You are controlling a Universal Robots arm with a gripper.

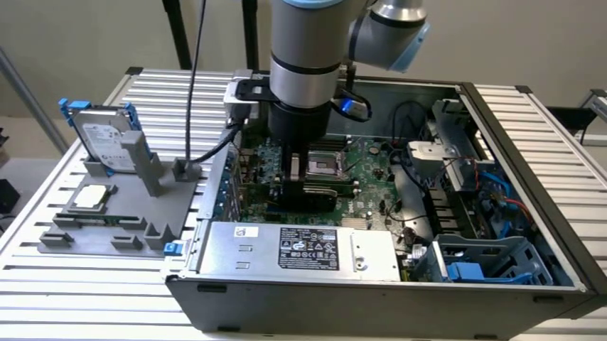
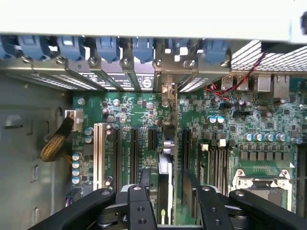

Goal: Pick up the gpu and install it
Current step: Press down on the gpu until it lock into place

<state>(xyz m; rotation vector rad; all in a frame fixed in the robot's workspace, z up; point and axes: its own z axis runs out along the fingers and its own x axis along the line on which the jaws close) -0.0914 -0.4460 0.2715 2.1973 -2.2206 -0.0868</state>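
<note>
Black gripper (image 2: 165, 191) fingers part open around the gpu (image 2: 164, 177) edge-on over the green motherboard (image 2: 216, 129) inside the computer case (image 1: 379, 298)

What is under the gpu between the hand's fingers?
The gpu, edge-on between the hand's fingers, stands over the green motherboard among black expansion slots. Its lower edge and any slot beneath are hidden.

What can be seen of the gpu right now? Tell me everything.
In the wrist view the gpu appears edge-on: a thin card with a dark edge and a silvery strip along it, standing upright inside the computer case. It sits between the fingers of the hand, which appear part open around it. Its far end reaches a silver-grey metal bracket at the case's rear slot openings. It stands over the green motherboard, in line with the expansion slots; whether it is fully seated cannot be told.
</note>
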